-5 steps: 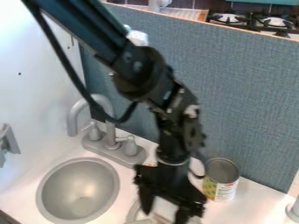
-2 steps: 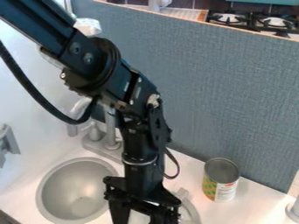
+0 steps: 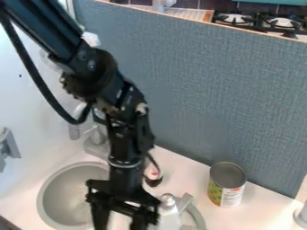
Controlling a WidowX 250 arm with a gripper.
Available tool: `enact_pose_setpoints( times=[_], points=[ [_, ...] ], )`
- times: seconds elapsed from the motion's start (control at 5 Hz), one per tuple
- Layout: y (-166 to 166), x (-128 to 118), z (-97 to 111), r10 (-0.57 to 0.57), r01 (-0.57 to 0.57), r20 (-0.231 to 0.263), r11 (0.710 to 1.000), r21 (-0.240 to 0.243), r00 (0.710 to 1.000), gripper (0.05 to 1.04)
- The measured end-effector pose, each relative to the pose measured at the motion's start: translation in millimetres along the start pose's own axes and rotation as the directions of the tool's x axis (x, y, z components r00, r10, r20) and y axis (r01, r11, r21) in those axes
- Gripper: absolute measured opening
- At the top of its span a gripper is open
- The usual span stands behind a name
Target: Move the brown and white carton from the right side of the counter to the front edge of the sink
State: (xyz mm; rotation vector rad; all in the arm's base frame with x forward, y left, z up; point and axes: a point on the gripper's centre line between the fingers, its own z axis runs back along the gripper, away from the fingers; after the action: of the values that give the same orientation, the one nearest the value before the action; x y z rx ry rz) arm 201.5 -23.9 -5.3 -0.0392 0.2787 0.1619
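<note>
A silvery object (image 3: 169,216) with a rounded knob on top is at the bottom, just right of the black gripper (image 3: 120,221), whose fingers hang wide apart; contact is unclear. Left is a round gray sink (image 3: 54,195); farther right, a labeled can (image 3: 226,187).

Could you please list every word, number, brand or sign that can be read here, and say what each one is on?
No text can be read.
Can in front of the blue-grey panel: its label bears print and a patch of red, too small to make out.
</note>
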Motion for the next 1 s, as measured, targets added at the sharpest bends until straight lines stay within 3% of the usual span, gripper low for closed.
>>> enact_pose_setpoints(
  times=[0.2,0.4,0.8,1.0],
  points=[
    [19,8,0,0.043,-0.043,0.010,0.999,-0.002,0.999,0.832],
    [30,10,-8,0.051,-0.051,-0.018,0.999,0.005,0.999,0.832],
    [46,16,-32,0.021,-0.021,-0.045,1.000,0.007,0.999,0.832],
    [48,17,-33,0.015,-0.015,-0.038,1.000,0.010,0.999,0.832]
  ],
)
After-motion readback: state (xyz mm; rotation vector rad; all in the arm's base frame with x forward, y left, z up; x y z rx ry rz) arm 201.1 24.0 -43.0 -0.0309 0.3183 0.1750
